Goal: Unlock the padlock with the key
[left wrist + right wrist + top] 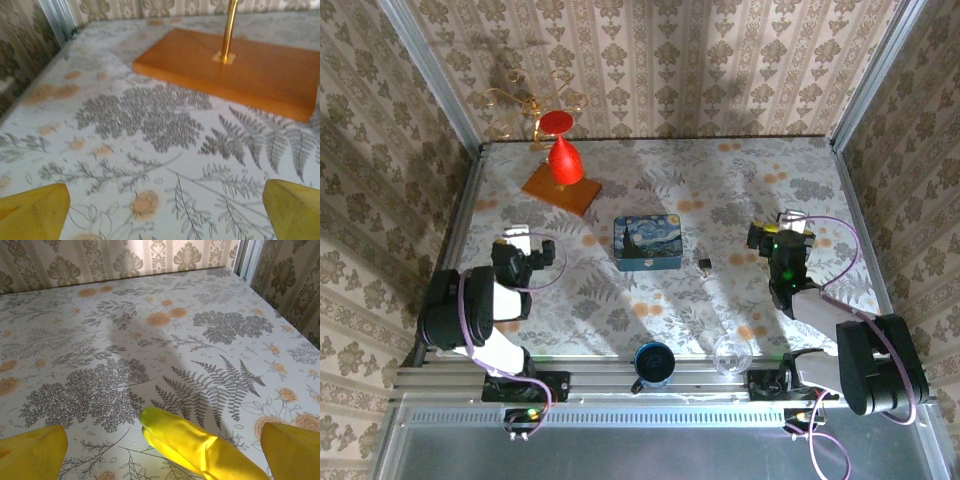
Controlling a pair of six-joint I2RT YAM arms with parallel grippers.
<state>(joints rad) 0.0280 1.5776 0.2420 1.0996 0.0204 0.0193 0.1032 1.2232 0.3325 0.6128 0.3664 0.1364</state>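
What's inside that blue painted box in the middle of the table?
Hidden: the blue tin is shut, its swirl-painted lid covering the inside. Nothing lies on the lid. A tiny padlock lies on the table beside it.

You find no word, label, brand, number or sign that can be read here. The blue tin [646, 243] on the counter [740, 185] bears a painted swirl picture, with any lettering too small to tell.

Padlock [703, 263] too small — shackle unreadable; brass rod [230, 27] cut by top edge.
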